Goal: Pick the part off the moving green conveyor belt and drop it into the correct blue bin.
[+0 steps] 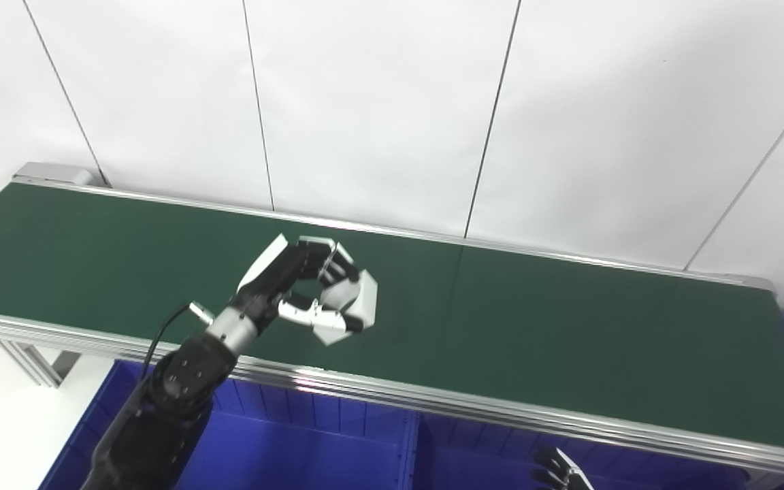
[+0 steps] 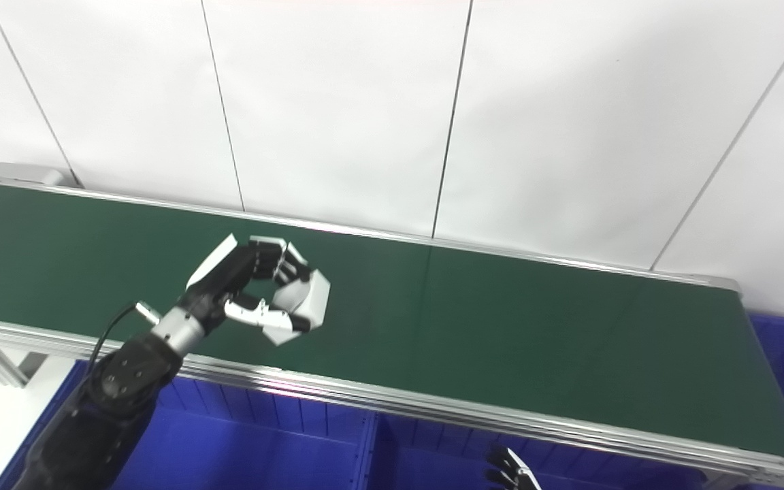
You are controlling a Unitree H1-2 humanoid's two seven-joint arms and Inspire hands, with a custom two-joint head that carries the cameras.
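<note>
Over the belt [image 1: 535, 327], the left hand [image 1: 317, 289] hovers with fingers curled, holding a white-grey part. No part shows, so picking and dropping into a bin [image 1: 283, 449] remain. Right hand [image 1: 559, 473] barely shows; grip unclear.

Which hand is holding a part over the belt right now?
The left hand: it hangs over the green conveyor belt with fingers curled. Only the right hand's fingertips show, low by the blue bin. A white-grey part is in view, in the left hand.
</note>
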